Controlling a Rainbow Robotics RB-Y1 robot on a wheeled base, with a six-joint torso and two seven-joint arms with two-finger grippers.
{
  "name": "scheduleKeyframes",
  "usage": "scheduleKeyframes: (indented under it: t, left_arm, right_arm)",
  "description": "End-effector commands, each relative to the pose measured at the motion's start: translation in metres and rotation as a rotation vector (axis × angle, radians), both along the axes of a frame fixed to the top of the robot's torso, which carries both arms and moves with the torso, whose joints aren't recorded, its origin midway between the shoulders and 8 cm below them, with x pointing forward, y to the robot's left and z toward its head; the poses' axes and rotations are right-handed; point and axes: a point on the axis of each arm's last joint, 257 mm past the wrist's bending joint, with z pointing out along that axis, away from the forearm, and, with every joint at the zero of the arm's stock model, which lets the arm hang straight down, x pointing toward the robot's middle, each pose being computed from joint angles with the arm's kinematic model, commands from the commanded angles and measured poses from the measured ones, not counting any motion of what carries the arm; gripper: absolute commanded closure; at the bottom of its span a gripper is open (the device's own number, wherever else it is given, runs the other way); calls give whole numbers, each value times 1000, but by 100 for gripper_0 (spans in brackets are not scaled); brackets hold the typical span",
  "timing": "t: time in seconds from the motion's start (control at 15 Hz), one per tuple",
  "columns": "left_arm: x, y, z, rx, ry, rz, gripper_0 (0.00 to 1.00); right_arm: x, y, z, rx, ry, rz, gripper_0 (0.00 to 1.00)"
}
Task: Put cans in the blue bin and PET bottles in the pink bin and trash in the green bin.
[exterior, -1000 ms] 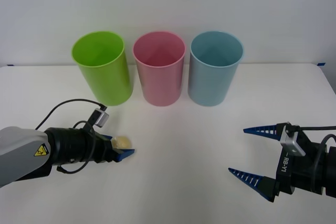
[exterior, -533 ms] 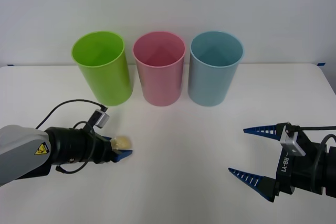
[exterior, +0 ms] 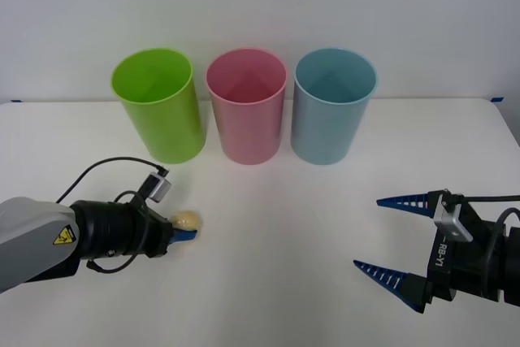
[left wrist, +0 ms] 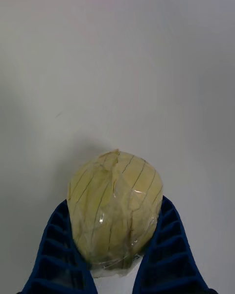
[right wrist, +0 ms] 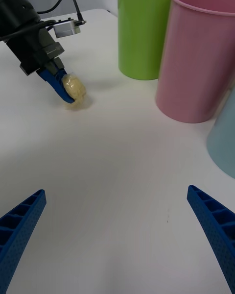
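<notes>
**Trash ball clamped in left pincer, low over counter**

Trash (exterior: 189, 220) = small pale-yellow ball, crinkled glossy wrap, squeezed btw the two blue ribbed fingers (left wrist: 51, 255) of the left pincer (exterior: 185, 229). Sits at or just above the white counter (exterior: 276, 225), front-left area; can't tell if touching. Near the green bin (exterior: 157, 104), in front of it and apart. Pink bin (exterior: 246, 105) stands just beside green, blue bin (exterior: 333, 104) just beside pink; all three upright in a row at the back. Right pincer (exterior: 388, 237) front-right, well apart from the trash, fingers spread wide, gripping nothing.
</notes>
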Motion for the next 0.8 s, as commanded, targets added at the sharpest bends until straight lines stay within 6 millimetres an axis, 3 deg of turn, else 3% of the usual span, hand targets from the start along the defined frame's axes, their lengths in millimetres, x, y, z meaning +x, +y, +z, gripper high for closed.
scheduleKeyframes:
  t: [0.07, 0.4, 0.8]
  left_arm:
    - [-2, -1, 3, -5, -9, -10, 100]
    - [-6, -2, 9, -57, -31, -29, 100]
    - [15, 17, 39, -112, -175, 6, 100]
  right_arm:
    - [0, 0, 0, 0, 0, 0, 0]
    - [0, 0, 0, 0, 0, 0, 0]
    - [0, 0, 0, 0, 0, 0, 0]
